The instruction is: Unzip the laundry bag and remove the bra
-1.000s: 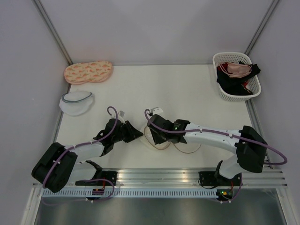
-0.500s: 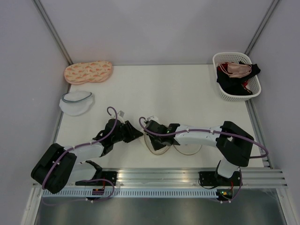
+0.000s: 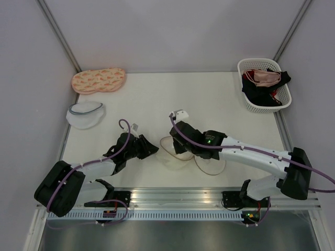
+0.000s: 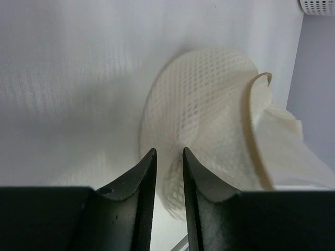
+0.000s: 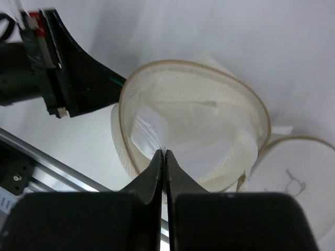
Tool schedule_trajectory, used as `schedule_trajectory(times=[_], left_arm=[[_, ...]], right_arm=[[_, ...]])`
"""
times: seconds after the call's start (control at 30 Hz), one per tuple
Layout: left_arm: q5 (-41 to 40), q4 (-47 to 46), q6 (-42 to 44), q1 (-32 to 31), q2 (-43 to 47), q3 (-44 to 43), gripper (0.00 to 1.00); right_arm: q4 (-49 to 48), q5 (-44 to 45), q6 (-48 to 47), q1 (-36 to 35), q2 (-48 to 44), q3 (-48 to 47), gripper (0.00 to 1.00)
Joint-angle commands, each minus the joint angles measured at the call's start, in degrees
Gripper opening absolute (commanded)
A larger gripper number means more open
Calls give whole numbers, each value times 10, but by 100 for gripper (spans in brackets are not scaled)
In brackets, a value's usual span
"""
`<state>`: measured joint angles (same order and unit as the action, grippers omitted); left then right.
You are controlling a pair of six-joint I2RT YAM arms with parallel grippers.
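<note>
Cream domed mesh laundry bag (image 5: 184, 86), white bra (image 5: 149, 129)

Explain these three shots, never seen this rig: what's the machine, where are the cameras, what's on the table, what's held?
Two robot arms, the left arm and the right arm, are bolted at the near edge of the table. One picture looks down from above and behind them. The other two come from a camera on each wrist. On the table lie a peach pouch, a white mesh pouch, a basket of garments and the open cream laundry bag. The left pincer pinches the bag's mesh wall. The right pincer is shut on the white bra inside it.
</note>
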<state>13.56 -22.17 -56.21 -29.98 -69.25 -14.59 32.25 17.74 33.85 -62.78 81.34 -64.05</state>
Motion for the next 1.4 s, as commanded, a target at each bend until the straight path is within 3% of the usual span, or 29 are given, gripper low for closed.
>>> schedule_trajectory(times=[0.0,0.23,0.6,0.7,0.77,0.83,0.9,1.0,1.07,1.13,1.27,1.37], left_arm=[[-12,4,1,4,5,3,31],[-11,6,2,4,5,2,31],[-9,6,0,4,9,2,31],[-8,5,0,4,10,0,30],[-6,4,0,4,10,0,30],[-4,0,-2,4,10,-1,30],[-1,0,-4,4,16,1,29],[9,4,-16,5,40,3,27],[16,12,-29,5,91,1,27],[16,23,-29,4,154,-9,31],[24,93,1,-3,222,-73,70],[23,169,56,-18,228,-126,84]], right_arm=[[28,71,10,-1,-48,-32,0],[-9,137,20,-2,-114,-25,0],[-169,145,-6,-1,-260,42,1],[-213,111,-34,-1,-287,54,0],[-197,87,-45,2,-269,33,0],[-102,29,-48,25,-209,-31,0],[-140,-30,-55,28,-210,-23,0],[-152,-6,-43,28,-233,1,0],[-74,35,-37,32,-199,-33,0],[-9,43,-34,33,-155,-55,0],[-28,15,-24,35,-138,-33,0],[-48,10,-22,36,-125,-31,0]])
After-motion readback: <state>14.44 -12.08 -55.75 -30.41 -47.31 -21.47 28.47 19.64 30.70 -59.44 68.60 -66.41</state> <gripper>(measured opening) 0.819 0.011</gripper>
